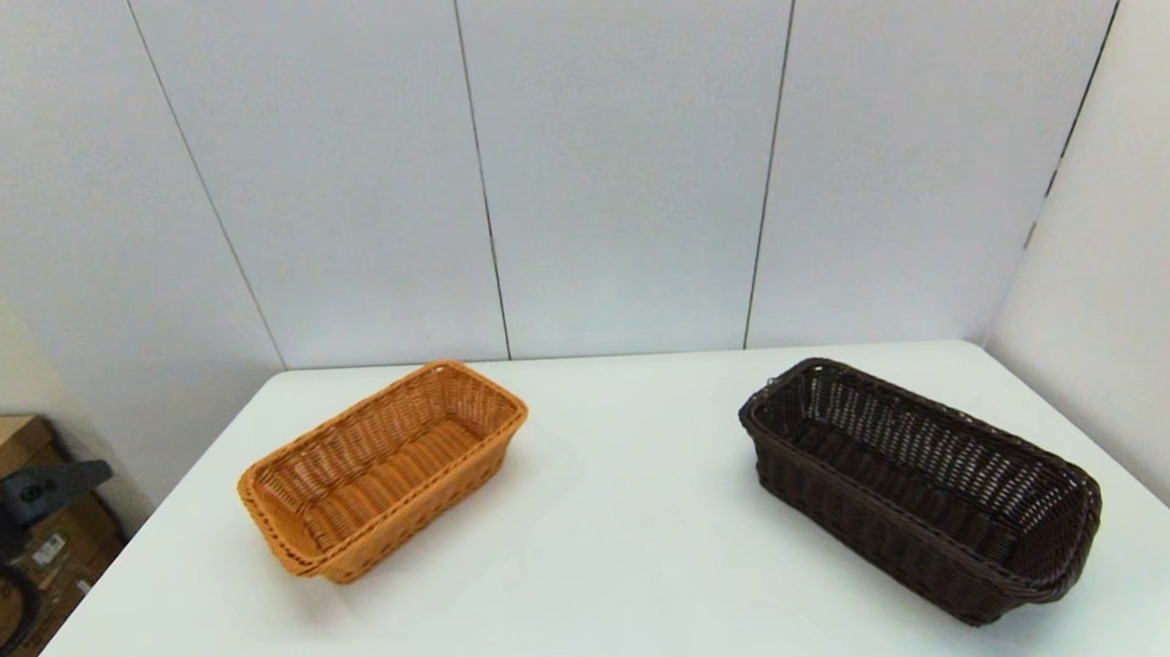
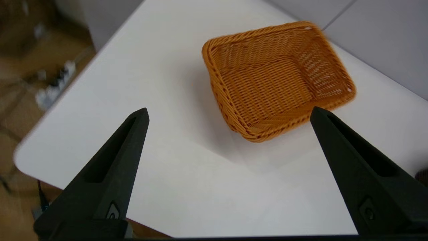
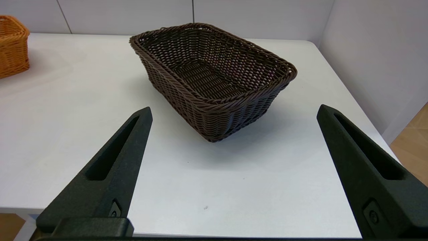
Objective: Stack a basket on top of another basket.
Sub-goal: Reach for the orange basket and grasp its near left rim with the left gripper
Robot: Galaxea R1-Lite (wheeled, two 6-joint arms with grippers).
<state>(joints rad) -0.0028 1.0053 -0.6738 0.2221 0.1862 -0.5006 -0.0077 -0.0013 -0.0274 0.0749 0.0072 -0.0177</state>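
Left gripper (image 2: pixel 229 113) has its two long black fingers spread wide, nothing between them, held above the near-left part of the white table (image 2: pixel 167 160), off the surface. Just beyond its tips sits the orange-tan woven wicker rectangular basket with a braided rim (image 2: pixel 274 80), upright, not touched. Right gripper (image 3: pixel 234 112) is likewise released, fingers wide apart and holding nothing, above the table's near-right part. In front of it stands the dark brown, almost black, woven wicker rectangular basket with open-weave sides and a braided rim (image 3: pixel 210 77), upright, near corner pointing toward the gripper, no contact. In the head view the orange-tan basket (image 1: pixel 382 469) sits on the table's left half, angled with its far end toward the centre; the dark basket (image 1: pixel 919 486) sits on the right half near the right edge, angled the other way. The two baskets are well apart, each flat on the table (image 1: pixel 618 567). White panelled walls (image 1: pixel 616 157) close the back and right sides. Neither gripper shows on the table in the head view.
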